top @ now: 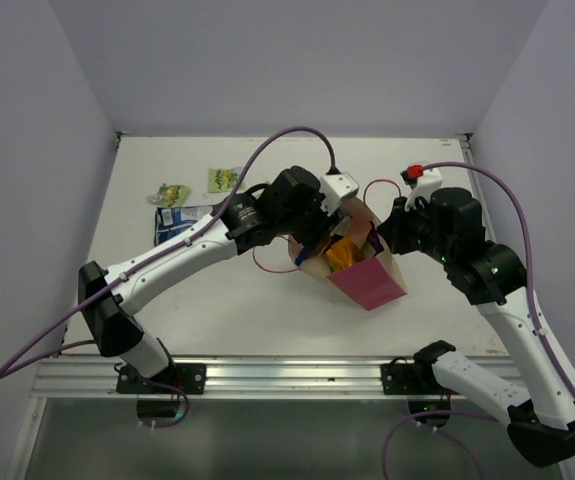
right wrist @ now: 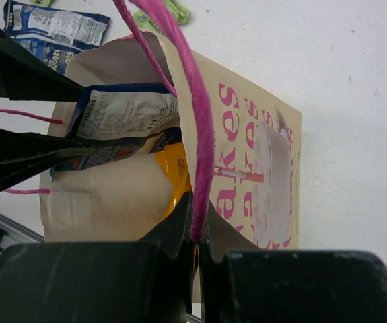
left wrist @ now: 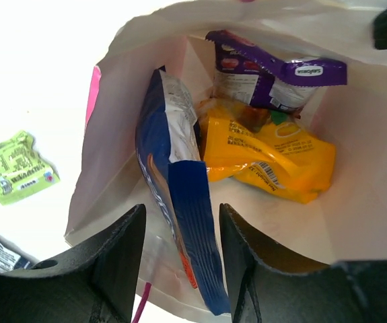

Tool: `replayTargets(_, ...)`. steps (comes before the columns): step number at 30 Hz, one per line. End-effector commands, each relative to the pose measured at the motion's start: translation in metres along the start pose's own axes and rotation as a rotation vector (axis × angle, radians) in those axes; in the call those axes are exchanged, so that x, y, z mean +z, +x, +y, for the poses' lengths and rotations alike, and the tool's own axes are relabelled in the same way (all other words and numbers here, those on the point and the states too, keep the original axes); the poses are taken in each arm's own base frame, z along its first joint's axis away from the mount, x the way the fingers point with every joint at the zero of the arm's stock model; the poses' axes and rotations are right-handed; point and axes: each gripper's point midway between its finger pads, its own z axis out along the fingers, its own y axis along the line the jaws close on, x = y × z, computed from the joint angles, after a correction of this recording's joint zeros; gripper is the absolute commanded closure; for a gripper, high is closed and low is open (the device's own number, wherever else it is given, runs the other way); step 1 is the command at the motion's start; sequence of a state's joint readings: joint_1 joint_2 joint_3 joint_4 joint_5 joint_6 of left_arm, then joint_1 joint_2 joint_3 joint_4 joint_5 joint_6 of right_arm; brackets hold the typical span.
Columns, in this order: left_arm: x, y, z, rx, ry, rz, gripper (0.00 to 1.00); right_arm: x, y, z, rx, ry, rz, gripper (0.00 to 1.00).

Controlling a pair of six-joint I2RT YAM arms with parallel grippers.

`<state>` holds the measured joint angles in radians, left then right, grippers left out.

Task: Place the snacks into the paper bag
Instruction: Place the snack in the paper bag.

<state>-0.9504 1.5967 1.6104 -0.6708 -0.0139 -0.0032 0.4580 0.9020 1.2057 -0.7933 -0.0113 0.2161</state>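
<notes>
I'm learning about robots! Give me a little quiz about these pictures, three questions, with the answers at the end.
1. True or false: the orange packet lies inside the bag.
2. Which packet stands between the left gripper fingers? A. purple B. blue C. green
3. Count: how many green packets show on the table in the top view?

Key:
1. True.
2. B, the blue packet.
3. Two green packets.
</notes>
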Motion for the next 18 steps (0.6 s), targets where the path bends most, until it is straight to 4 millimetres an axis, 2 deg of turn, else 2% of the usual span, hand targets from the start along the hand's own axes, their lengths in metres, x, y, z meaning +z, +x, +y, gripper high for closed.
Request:
replayTargets(1,0.008,-0.002,0.005,-0.057,-0.051,-0.022,0.48,-0.006,-0.023,0.011,-0.013,-0.056,-0.095,1.0)
replayTargets(9,0.021,0.004,-0.004,-0.099,-0.014,0.009,0.49,-0.005,-0.024,0.011,-0.013,-0.056,-0.1,1.0)
replayTargets(12,0.026,0.007,-0.005,-0.096,-0.008,0.012,0.58,-0.004,-0.024,0.01,-0.012,-0.052,-0.097,1.0)
replayTargets(15,0.027,0.002,0.001,-0.066,-0.037,0.003,0.76,-0.005,-0.023,0.011,-0.014,-0.053,-0.095,1.0)
replayTargets(17,0.023,-0.008,0.005,-0.041,-0.05,-0.023,0.84,-0.005,-0.023,0.011,-0.014,-0.053,-0.095,1.0)
replayTargets(18,0.021,-0.012,0.009,-0.011,-0.064,-0.032,0.91,-0.005,-0.024,0.011,-0.014,-0.054,-0.097,1.0)
